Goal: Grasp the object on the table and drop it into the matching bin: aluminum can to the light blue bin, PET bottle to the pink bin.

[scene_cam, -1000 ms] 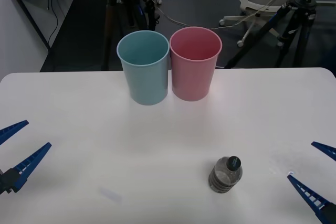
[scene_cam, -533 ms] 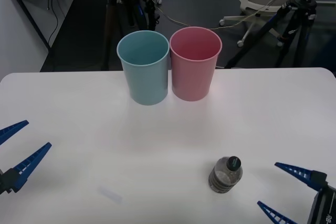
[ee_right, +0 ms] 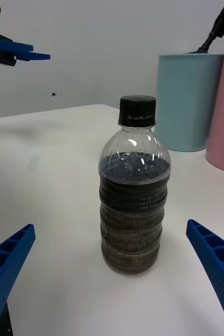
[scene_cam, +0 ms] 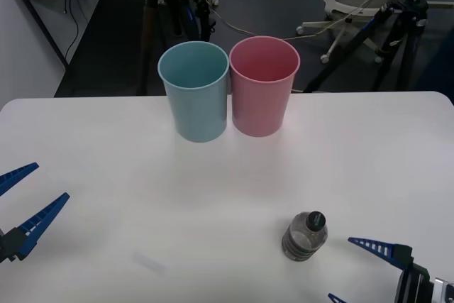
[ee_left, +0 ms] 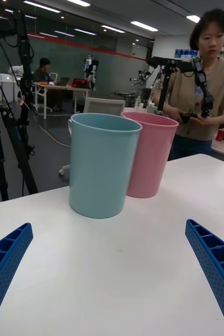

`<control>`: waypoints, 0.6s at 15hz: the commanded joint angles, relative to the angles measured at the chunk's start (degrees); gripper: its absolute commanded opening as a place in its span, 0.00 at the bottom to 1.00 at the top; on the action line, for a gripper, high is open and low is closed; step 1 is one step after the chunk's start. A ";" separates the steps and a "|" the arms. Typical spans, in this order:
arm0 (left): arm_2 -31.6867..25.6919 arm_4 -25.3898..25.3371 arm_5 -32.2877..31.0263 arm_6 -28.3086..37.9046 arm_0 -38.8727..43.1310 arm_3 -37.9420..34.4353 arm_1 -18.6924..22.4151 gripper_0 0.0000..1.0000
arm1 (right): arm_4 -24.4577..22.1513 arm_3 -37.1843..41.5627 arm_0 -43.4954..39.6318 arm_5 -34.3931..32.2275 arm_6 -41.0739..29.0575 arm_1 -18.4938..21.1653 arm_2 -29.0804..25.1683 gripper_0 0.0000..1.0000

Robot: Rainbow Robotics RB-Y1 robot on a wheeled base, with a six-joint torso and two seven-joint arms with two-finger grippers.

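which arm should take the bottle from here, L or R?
Right. The right pincer is open beside the upright PET bottle, which stands centred between its fingers in the right wrist view. The left pincer is open at the table's far left edge.

Your right pincer (scene_cam: 339, 269) is the only thing that moves across these frames. A second ago its blue ribbed fingers (scene_cam: 372, 246) sit at the desk's right edge, well apart from the small clear plastic bottle with the dark cap (scene_cam: 305, 235). Half a second ago they are nearer. Now they are just beside the bottle, spread wide and not touching it; the right wrist view frames the bottle (ee_right: 135, 189) between them.
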State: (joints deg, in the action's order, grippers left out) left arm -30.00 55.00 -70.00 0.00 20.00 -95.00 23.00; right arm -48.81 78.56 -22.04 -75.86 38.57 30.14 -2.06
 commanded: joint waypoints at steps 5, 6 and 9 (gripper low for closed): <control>0.00 0.00 0.00 0.00 0.00 0.00 0.00 1.00 | 1.26 -2.27 3.50 3.71 3.00 -0.78 4.70 1.00; 0.00 0.00 0.00 0.00 0.00 0.00 0.00 1.00 | 1.61 -2.27 3.85 4.85 3.09 -0.96 5.49 1.00; 0.00 0.00 0.00 0.00 0.00 0.00 0.00 1.00 | 1.79 -2.27 5.26 8.28 3.09 -1.75 6.11 1.00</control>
State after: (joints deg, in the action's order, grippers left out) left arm -30.00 55.00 -70.00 0.00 20.00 -95.00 23.00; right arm -47.03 76.33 -17.23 -68.57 41.55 28.60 3.88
